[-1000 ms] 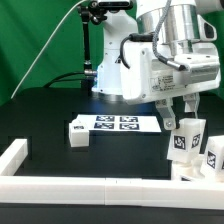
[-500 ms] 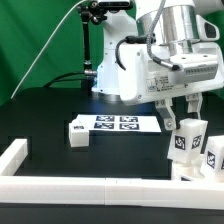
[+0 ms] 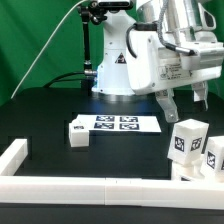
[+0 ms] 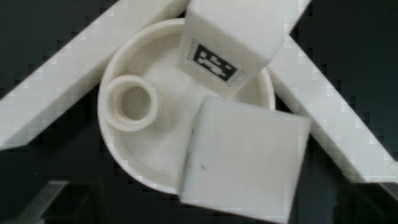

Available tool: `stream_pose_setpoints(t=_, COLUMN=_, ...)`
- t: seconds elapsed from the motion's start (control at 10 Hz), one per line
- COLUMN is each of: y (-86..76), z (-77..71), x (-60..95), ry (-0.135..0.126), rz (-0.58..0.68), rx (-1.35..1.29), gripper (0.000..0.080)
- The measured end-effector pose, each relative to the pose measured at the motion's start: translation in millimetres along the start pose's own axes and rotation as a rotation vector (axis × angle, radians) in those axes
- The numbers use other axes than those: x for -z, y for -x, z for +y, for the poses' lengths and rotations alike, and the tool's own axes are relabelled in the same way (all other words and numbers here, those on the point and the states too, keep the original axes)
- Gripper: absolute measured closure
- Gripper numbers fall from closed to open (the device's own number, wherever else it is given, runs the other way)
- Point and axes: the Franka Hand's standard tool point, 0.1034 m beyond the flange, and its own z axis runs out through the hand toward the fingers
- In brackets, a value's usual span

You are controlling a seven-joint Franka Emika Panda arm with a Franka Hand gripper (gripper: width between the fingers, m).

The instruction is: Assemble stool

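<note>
On the seat [image 4: 151, 150], two legs [image 3: 186, 142] upright

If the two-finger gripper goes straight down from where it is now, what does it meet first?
Most likely the top of the chunky white plastic leg standing upright below the gripper, on the round white seat. Depth is unclear, so it might pass just beside it.

White arm [image 3: 140, 62] held high, gripper [image 3: 184, 100] pointing down at a slant, fingers [image 3: 164, 104] spread apart, gripping nothing
</note>
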Motion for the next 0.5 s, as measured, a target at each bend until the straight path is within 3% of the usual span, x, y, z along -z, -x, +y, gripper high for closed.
stream_pose_setpoints(t=0.4, y=-0.5, z=0.3, x=-0.7, ry=0.002, rz=0.003, rx=0.283, gripper=0.0150)
stream_pose_setpoints(t=0.5, y=3.7, z=3.0, x=-0.5, ry=0.029, rz=0.028, rx=0.476, gripper=0.0150)
